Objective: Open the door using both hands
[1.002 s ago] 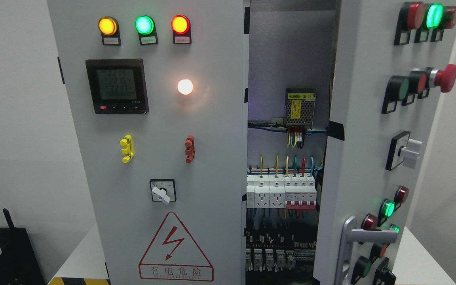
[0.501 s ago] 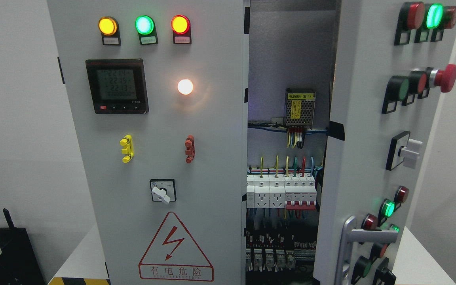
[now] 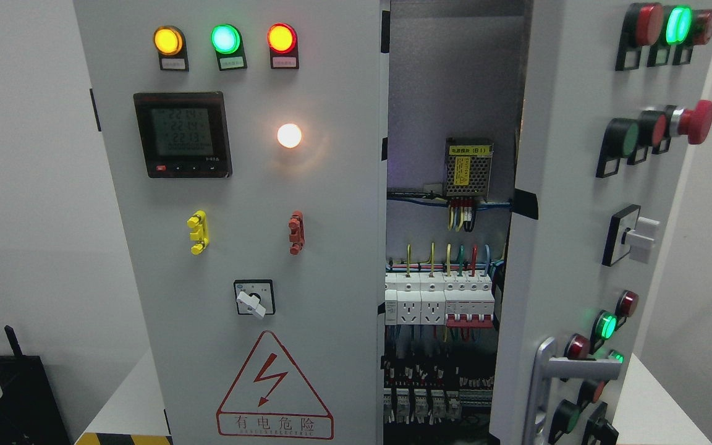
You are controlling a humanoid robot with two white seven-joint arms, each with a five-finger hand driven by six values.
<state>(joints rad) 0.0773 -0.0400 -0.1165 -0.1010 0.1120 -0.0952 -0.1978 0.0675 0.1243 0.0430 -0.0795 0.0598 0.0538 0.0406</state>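
Observation:
A grey electrical cabinet fills the head view. Its left door [image 3: 238, 222] is closed and carries three lit lamps, a black meter [image 3: 182, 135], a rotary switch [image 3: 253, 298] and a red warning triangle [image 3: 274, 388]. Its right door [image 3: 578, 235] stands swung out towards me, with a silver handle [image 3: 569, 371] near its lower edge and buttons along its face. Between the doors the cabinet's inside [image 3: 449, 278] shows, with breakers, sockets and coloured wires. Neither of my hands is in view.
The cabinet stands on a white table [image 3: 127, 402] with a yellow-black striped edge at the lower left. A black box [image 3: 4, 395] sits to the far left. White walls lie on both sides.

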